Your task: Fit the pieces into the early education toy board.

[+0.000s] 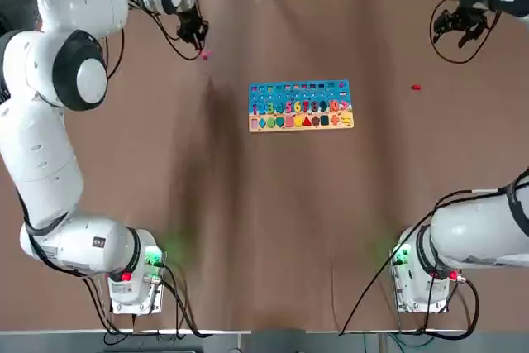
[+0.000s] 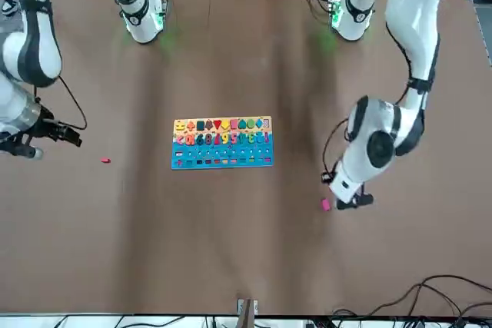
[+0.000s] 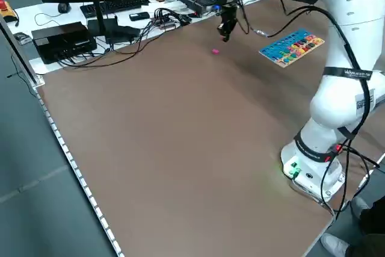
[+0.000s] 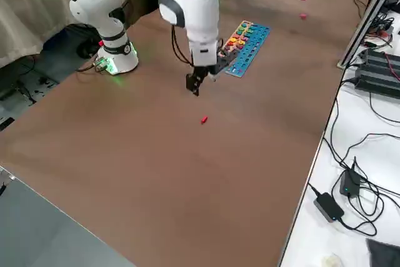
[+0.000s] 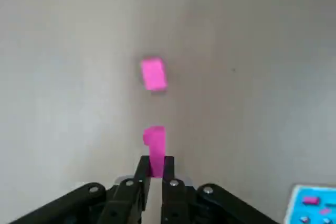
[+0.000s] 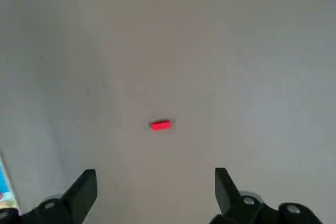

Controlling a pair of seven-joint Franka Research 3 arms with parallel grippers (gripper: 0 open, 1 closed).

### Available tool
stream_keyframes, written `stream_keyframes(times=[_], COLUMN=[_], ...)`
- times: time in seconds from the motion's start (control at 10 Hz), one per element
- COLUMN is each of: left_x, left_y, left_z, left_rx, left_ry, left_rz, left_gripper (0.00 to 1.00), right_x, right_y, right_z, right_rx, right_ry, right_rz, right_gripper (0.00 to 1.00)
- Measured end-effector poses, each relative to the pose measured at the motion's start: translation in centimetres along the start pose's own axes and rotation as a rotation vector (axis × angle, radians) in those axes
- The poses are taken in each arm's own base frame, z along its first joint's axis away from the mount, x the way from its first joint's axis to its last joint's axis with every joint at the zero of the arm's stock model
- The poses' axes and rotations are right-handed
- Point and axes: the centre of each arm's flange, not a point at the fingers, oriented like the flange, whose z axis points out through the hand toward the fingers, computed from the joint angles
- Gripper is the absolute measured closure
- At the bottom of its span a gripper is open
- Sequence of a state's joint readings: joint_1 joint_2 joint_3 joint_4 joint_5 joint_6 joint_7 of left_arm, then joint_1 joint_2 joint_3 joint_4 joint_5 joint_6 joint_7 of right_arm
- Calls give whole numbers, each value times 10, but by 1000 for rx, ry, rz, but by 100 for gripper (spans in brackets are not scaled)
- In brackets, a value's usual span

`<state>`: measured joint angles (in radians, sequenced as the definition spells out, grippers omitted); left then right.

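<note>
Early education toy board (image 1: 301, 106), a flat rectangle with a blue upper part and a tan strip of colourful numbers and shapes, lies on the brown surface (image 1: 273, 229) between your two arms, well apart from both sets of fingers. Your left gripper (image 5: 156, 167), over the surface on the board's left side, has its fingers closed narrow on a small pink piece shaped like a numeral 1 (image 5: 156, 148), which sticks out past their tips. Just beyond it you see a small pink block (image 5: 154, 74) on the surface, apart from the fingers. Your right gripper (image 6: 156, 184) hovers over the surface on the board's right side, fingers wide with nothing between them. Past their tips, untouched, lies a small red piece (image 6: 160, 125), between that gripper and the board.
</note>
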<state>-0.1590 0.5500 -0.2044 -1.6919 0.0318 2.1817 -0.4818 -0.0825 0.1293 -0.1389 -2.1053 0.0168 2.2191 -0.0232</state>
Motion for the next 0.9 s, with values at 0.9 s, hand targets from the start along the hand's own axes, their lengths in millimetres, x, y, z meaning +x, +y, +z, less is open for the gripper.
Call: stream_keyframes(times=[0.9], left_x=[-131], left_y=[121], left_z=[38], left_rx=[43], left_ry=[-42], left_rz=[21], left_gripper=[86], right_x=[8], right_y=[-13], right_z=[122], right_rx=[-29], right_ry=[-81], right_rz=[-70], right_gripper=[8])
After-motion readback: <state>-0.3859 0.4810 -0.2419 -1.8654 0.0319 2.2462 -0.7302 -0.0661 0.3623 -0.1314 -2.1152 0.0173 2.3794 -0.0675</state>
